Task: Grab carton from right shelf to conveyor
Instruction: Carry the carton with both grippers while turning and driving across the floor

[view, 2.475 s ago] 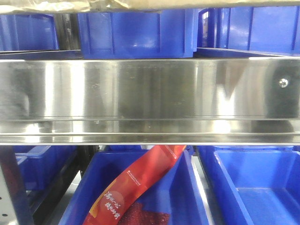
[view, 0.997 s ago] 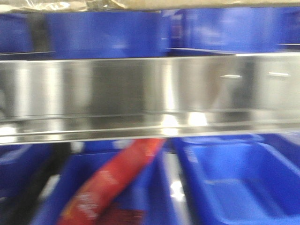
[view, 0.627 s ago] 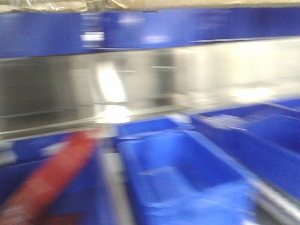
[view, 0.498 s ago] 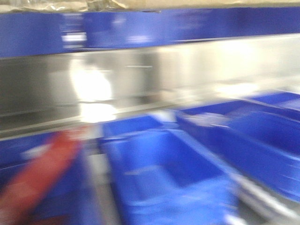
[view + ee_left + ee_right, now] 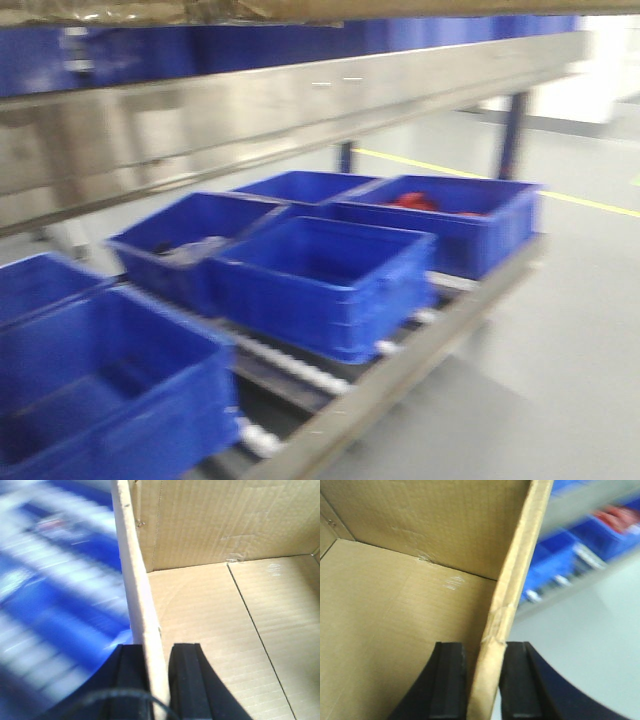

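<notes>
**Carton clamped by 2 walls, conveyor out of sight**

My left hand (image 5: 157, 652) is clamped on the carton's (image 5: 210, 620) left wall, 1 pad inside and 1 outside. My right hand (image 5: 484, 652) grips the opposite wall the same way, and that wall is creased just above the pads. The carton hangs between my 2 hands, open side up, with nothing in it. In the front view its underside runs along the top of the frame, above the shelf rail (image 5: 300, 100).

I judge this to be the carry step. To do it well I should hold both hands level and the same way apart, since any spread or squeeze would buckle these thin walls, the creased right one first. Slow turns should help stop the walls slipping through the pads.

Outboard of my left hand there is only blurred blue. Outboard of my right hand, the bins (image 5: 320, 275) sit on the lower rack, and the rack's front edge juts toward the floor (image 5: 560, 330). The open floor with its yellow line (image 5: 590, 203) is my room to move. No view shows the conveyor.
</notes>
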You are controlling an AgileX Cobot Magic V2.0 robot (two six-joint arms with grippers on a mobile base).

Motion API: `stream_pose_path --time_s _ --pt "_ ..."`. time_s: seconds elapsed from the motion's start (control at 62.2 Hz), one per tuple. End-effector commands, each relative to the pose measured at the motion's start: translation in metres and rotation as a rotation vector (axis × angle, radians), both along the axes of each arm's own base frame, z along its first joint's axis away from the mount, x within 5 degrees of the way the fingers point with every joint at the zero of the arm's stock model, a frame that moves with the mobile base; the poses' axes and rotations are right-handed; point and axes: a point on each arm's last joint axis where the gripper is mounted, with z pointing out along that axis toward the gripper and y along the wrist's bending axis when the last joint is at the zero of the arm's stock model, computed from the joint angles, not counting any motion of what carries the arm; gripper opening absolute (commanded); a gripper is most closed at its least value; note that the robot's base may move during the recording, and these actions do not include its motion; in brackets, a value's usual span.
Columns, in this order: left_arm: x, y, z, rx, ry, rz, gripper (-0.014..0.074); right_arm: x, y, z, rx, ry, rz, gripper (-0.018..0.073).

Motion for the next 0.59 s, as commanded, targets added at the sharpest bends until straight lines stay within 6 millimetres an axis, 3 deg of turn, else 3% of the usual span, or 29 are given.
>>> stream_pose_path --time_s 0.0,0.579 --pt "-0.0055 0.0006 0.0079 -0.008 -0.056 -0.006 -0.0009 -0.002 -0.0037 0.0054 -0.017 -0.053 0.003 -0.007" --pt "-0.0055 0.0006 0.0079 -0.008 -0.056 -0.006 -0.0009 -0.002 -0.0037 0.0054 -0.017 -0.053 0.003 -0.007"
